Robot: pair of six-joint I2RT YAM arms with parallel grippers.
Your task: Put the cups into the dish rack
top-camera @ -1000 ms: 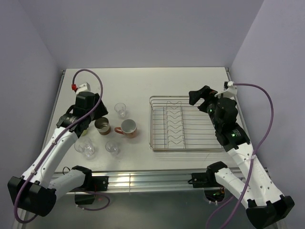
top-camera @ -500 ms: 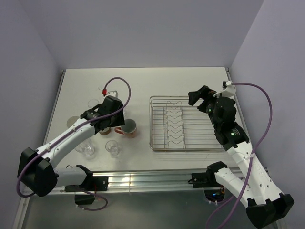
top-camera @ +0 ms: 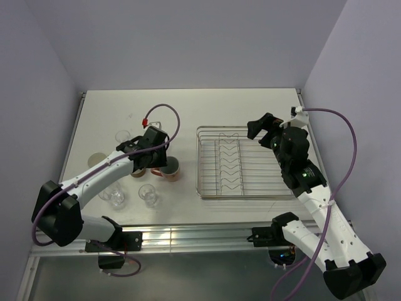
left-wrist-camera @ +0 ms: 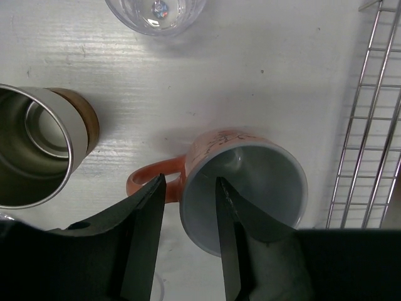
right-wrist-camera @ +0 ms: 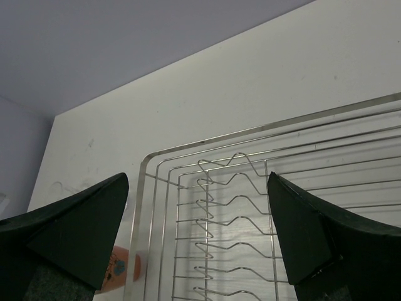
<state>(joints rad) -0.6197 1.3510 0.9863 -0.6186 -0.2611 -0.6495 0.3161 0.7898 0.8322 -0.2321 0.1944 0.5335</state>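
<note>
Under the left claw (left-wrist-camera: 190,182), 9 o'clock of the rack (top-camera: 250,163), stands the pink mug (left-wrist-camera: 250,182), handle at 9 o'clock; jaws half-open straddle its handle-side wall, gripping nothing yet.

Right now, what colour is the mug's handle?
The handle is terracotta pink, clearest in the left wrist view.

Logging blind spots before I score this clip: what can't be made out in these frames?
- Top view: the left gripper hides part of the mug and brown cup.
- Left wrist: glass cut off by the top edge, brown cup by the left edge.
- Right wrist: mug only a sliver behind the right gripper; rack cut off by the bottom edge.
</note>
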